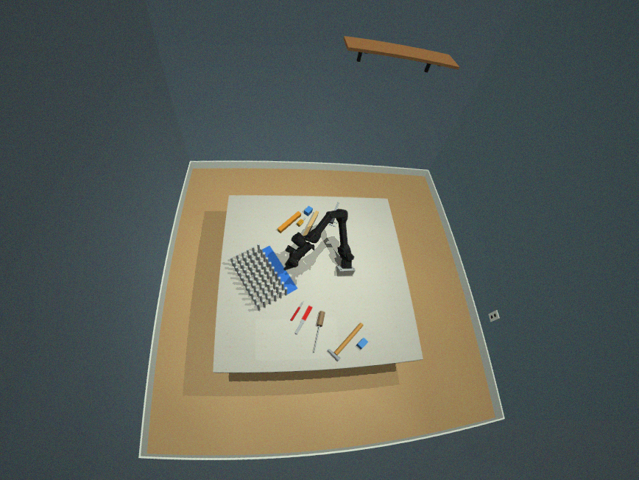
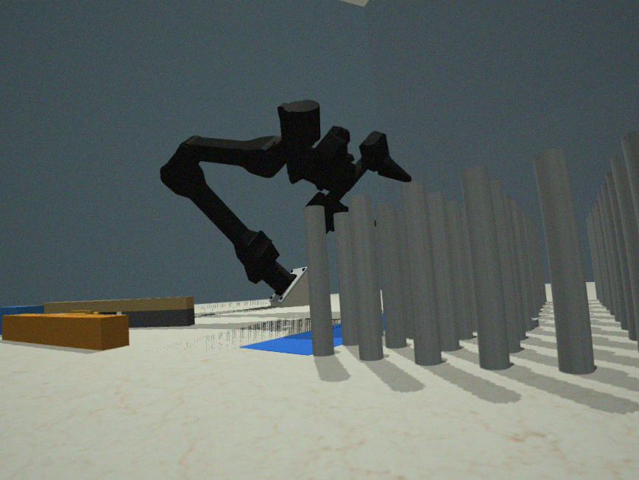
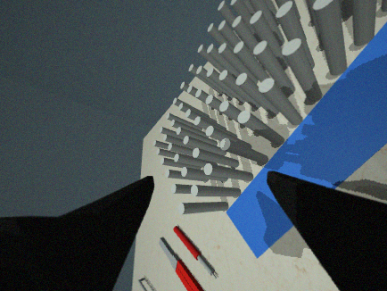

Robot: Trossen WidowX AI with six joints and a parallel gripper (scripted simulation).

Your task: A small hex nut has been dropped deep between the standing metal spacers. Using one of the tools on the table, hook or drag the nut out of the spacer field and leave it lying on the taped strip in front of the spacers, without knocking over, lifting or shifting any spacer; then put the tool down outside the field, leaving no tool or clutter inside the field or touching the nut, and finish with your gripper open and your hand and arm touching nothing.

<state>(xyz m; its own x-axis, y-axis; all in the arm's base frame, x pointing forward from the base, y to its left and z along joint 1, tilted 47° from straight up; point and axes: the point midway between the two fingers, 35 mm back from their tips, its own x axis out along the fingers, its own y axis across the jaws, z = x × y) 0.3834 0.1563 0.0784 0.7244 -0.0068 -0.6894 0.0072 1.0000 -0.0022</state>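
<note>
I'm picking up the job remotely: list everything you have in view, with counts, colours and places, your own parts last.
spacers: dozens, grey, standing in rows
strip: one, blue, along the spacers
red-handled tools: two, red and grey, near the strip's end
drill-like tool: one, brown and grey, beside them
hammer: one, tan and grey
blocks: two, blue, opposite table sides
bar: one, orange
shelf: one, brown, wall
nut: not discernible
gripper: one, black, open, near the strip
</note>
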